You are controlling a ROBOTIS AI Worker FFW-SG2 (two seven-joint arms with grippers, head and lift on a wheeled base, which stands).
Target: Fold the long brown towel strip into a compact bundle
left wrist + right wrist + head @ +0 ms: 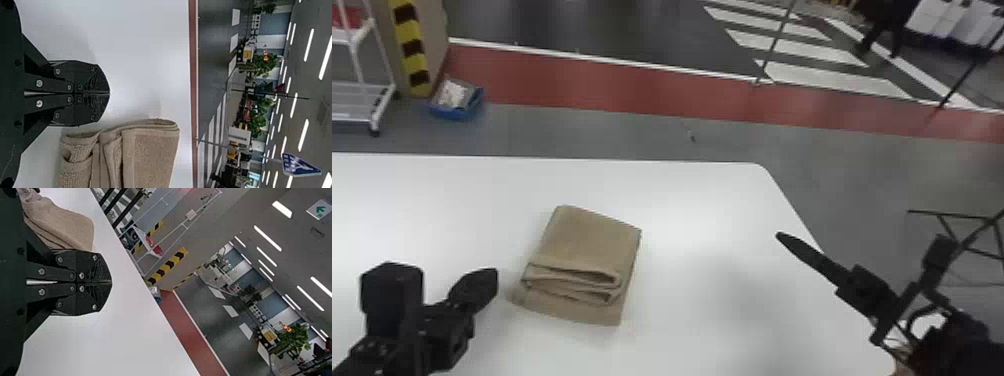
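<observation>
The towel (592, 237) lies folded in a bundle on the white desk (692, 210), left of centre in the head view, its stacked folds towards the bottom of the frame; the exact number of layers is hard to make out. The left tool (495, 276) is at lower left, near the towel but apart from it, fingers together. The right tool (780, 235) is at lower right, well apart from the towel, fingers also together.

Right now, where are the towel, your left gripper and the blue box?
Towel (592, 239): head view, its top layer.
Left gripper (105, 93): left wrist view, between its fingertips.
Blue box (451, 114): head view, its near wall.
</observation>
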